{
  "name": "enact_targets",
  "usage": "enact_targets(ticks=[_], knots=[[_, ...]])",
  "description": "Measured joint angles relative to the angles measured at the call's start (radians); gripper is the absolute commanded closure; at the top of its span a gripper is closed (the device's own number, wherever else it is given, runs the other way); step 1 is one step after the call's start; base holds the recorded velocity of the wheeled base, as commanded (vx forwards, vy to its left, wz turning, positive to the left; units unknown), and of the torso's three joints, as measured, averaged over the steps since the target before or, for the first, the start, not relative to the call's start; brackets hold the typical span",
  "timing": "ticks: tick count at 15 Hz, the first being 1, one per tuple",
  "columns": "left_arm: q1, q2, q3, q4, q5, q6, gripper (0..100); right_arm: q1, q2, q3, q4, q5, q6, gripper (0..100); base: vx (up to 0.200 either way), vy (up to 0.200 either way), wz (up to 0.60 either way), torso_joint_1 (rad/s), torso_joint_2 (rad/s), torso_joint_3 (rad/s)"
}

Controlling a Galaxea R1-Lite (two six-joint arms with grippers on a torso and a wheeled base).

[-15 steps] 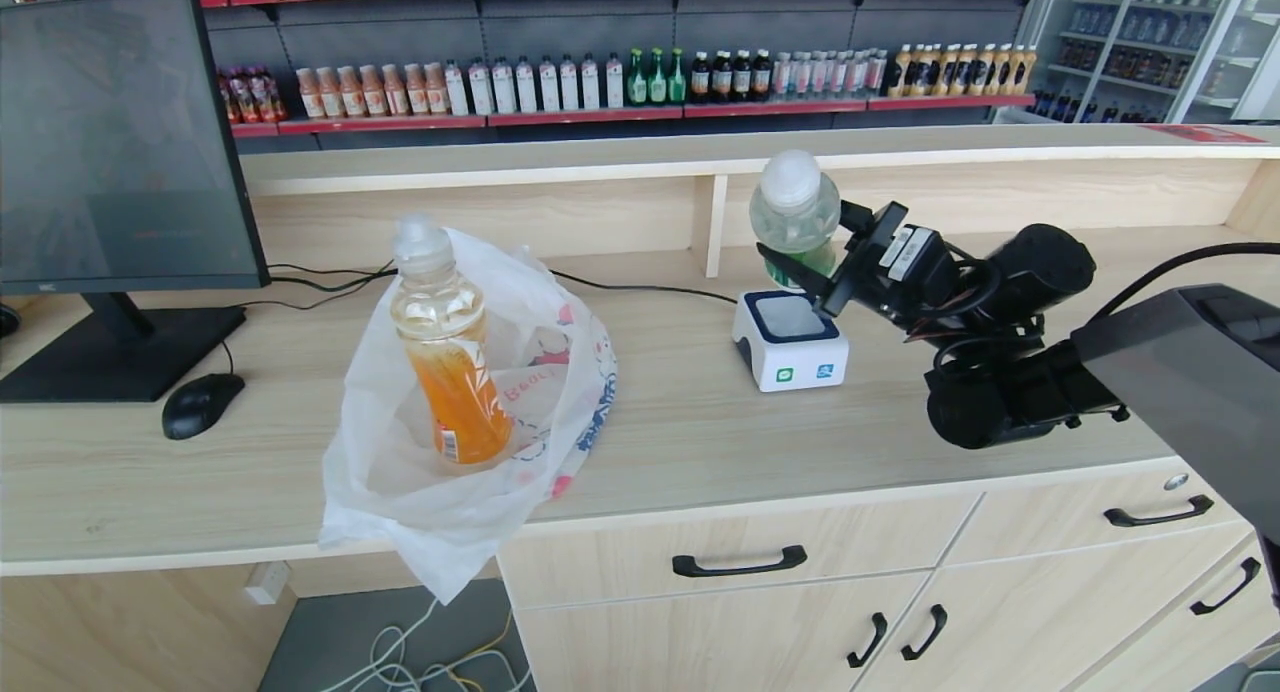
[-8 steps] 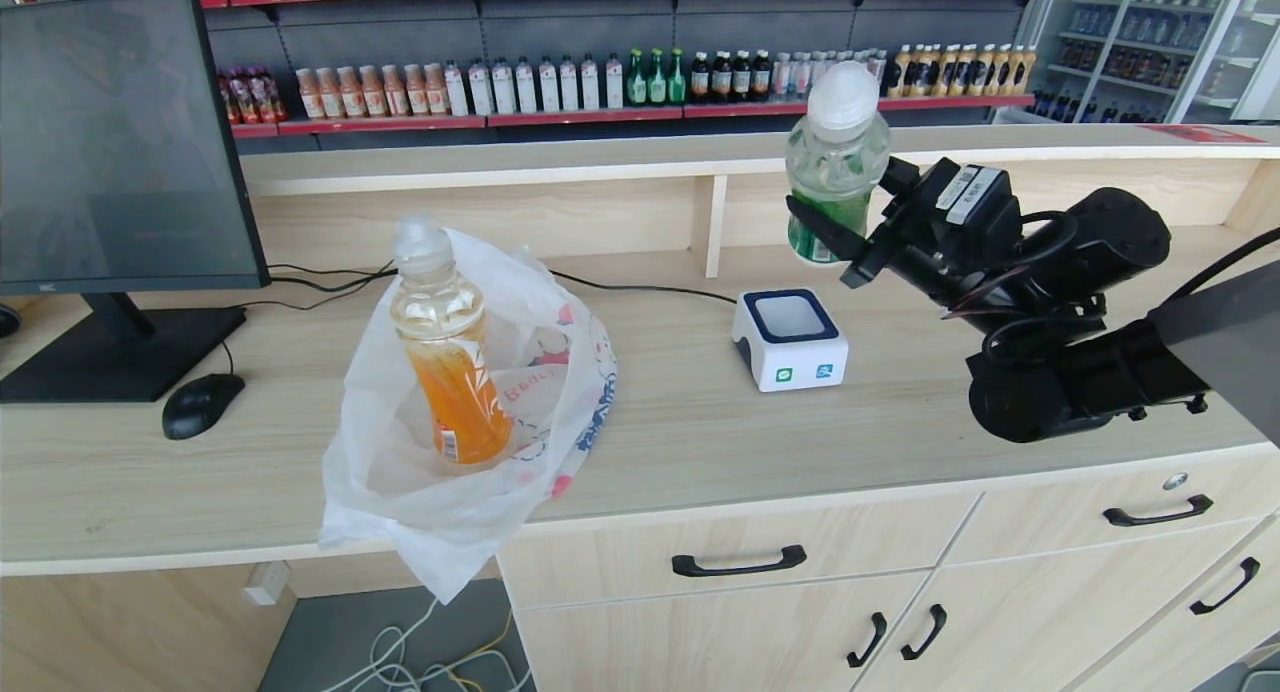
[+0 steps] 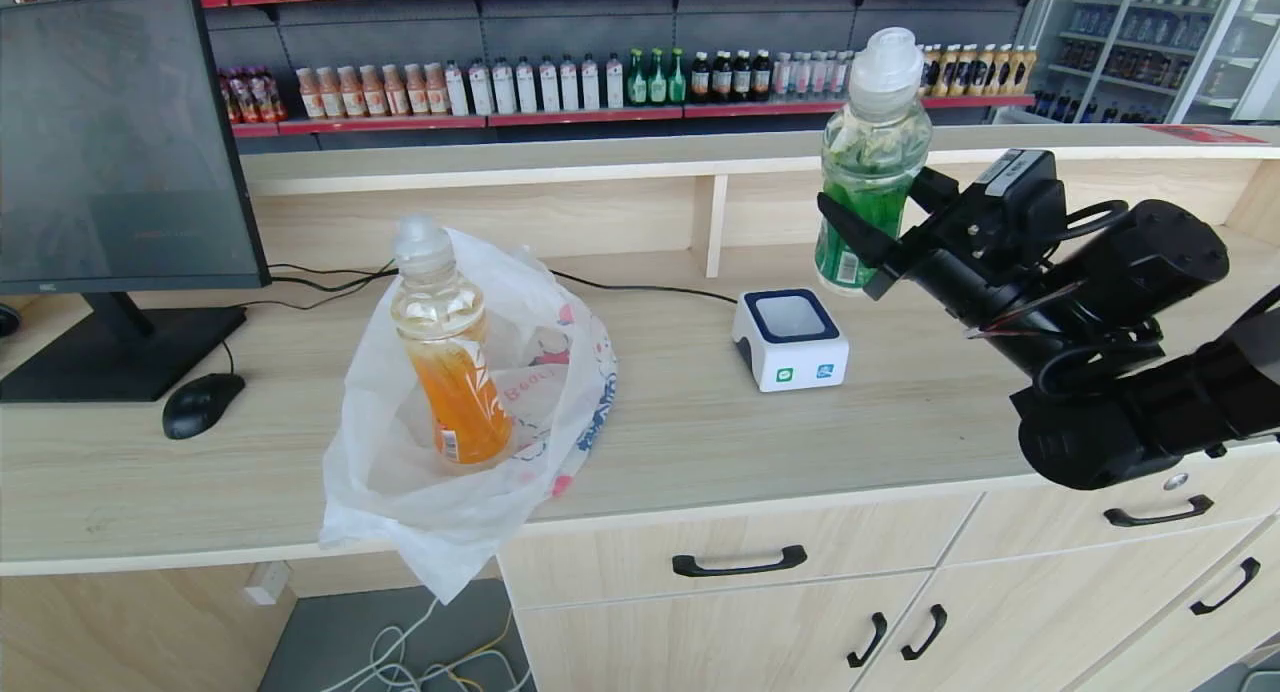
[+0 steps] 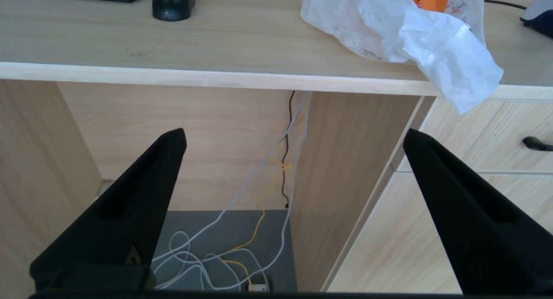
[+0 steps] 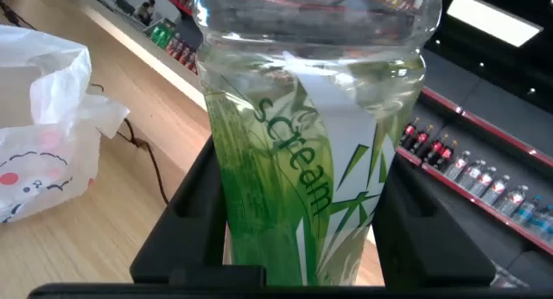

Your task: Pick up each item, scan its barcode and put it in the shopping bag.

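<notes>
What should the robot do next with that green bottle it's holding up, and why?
Probably swing the right gripper left toward the shopping bag. The green bottle sat over the scanner a second ago and has since risen clear of it, and the bag stands open with the orange bottle already inside.

The bench (image 3: pixel 700 432) is made of light wood. A low wooden wall (image 3: pixel 500 217) with a flat top runs along its back edge. Under the front edge, on the right, are drawers (image 3: pixel 600 572) with black handles (image 3: pixel 738 564). Under the left part there is an open gap, with a grey floor (image 3: pixel 300 652) and loose wires (image 3: pixel 400 662). A dark screen (image 3: pixel 120 142) stands at the back left corner, with a black mouse (image 3: pixel 200 404) near it. Behind the bench, long red shelves (image 3: pixel 580 117) hold rows of bottles (image 3: pixel 520 84). The room is bright.
</notes>
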Motion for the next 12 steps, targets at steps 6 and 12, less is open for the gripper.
enact_targets(ticks=[6, 12], knots=[[-0.001, 0.000, 0.000, 0.001, 0.000, 0.001, 0, 0.103, -0.207, 0.349, 0.000, -0.389, 0.162, 100, 0.000, 0.000, 0.00, 0.000, 0.00, 0.000], [0.000, 0.000, 0.000, 0.001, 0.000, 0.001, 0, 0.116, -0.337, 0.562, -0.001, -0.472, 0.193, 100, 0.000, 0.000, 0.00, 0.000, 0.00, 0.000]])
